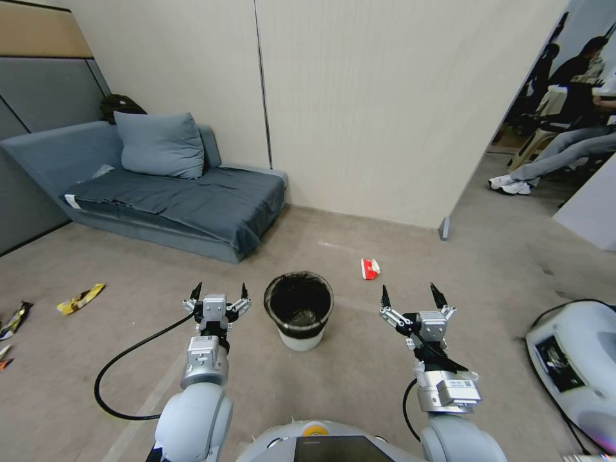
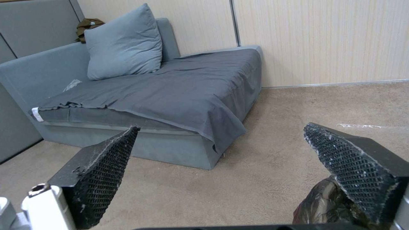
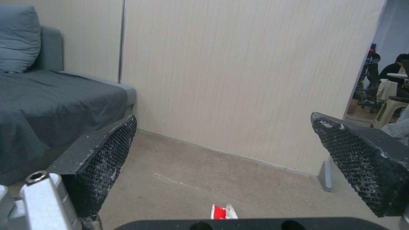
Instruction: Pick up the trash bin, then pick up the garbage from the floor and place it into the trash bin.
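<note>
The trash bin, white with a black bag liner, stands upright on the floor between my two arms. My left gripper is open just to the bin's left, apart from it; the liner's edge shows beside one finger in the left wrist view. My right gripper is open to the bin's right, holding nothing. Garbage lies on the floor: a red-and-white wrapper beyond the right gripper, also low in the right wrist view as the wrapper, and a yellow packet at the left. More litter sits at the far left edge.
A grey sofa bed with a pillow stands against the wall at the back left. A beige wall runs behind the bin. A black cable loops on the floor by my left arm. A white machine sits at right.
</note>
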